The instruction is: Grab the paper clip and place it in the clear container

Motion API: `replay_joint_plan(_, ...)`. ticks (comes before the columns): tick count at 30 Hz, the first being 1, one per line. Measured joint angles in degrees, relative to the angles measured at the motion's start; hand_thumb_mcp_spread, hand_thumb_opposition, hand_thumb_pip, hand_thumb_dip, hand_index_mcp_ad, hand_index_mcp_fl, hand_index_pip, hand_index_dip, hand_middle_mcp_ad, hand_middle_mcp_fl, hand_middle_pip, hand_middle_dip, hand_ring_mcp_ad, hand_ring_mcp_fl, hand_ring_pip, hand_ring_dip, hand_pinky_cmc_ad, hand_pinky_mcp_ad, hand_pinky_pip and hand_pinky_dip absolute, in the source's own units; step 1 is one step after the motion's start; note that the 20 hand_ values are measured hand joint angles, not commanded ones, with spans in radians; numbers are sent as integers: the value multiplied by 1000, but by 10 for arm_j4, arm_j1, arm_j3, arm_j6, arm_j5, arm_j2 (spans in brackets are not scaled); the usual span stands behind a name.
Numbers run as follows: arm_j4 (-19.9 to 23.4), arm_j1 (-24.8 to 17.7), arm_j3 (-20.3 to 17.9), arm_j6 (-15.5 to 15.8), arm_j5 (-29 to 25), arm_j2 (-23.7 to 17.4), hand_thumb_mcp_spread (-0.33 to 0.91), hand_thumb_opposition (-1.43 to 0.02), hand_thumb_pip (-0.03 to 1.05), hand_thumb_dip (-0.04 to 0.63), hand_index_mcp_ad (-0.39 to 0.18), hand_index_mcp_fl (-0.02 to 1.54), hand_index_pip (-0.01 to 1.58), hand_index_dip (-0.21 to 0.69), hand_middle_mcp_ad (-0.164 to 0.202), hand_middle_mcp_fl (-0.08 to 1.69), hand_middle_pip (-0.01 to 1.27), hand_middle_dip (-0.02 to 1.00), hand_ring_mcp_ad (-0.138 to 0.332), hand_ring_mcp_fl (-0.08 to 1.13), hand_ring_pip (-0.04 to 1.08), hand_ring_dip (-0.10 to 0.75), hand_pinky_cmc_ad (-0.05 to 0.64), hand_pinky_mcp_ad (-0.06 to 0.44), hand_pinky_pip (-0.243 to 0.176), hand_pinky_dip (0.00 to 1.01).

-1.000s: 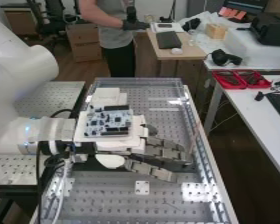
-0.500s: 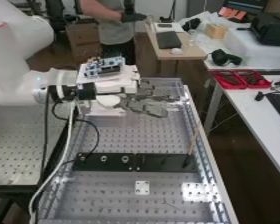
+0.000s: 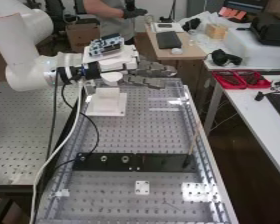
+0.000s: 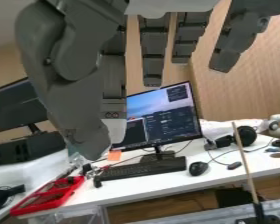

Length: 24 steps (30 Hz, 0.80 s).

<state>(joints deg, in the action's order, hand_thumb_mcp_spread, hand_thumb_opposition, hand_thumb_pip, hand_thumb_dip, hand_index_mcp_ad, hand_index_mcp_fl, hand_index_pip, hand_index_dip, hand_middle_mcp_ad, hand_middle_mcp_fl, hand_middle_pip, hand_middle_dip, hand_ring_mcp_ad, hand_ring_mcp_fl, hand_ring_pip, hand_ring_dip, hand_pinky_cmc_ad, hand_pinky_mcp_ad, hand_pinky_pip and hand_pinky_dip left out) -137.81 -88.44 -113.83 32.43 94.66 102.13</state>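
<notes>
Aloft, robot hand (image 3: 152, 70), illegible monitor (image 4: 165, 120) beyond.

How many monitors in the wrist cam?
2. One monitor stands behind the keyboard; a second monitor is beyond the black device. The robot hand may hide more.
</notes>
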Motion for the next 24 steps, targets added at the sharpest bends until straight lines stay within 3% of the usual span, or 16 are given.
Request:
replay_joint_plan(12,9,-47,16,-24,4,16,469,-953,595,253,-162,653,1396,80,73,300,120,222,101,14,106,99,302,260,0,190)
replay_joint_plan(24,-15,-80,64,-28,29,66,469,-953,592,253,-162,653,1398,80,73,300,120,222,99,17,105,99,302,265,0,190)
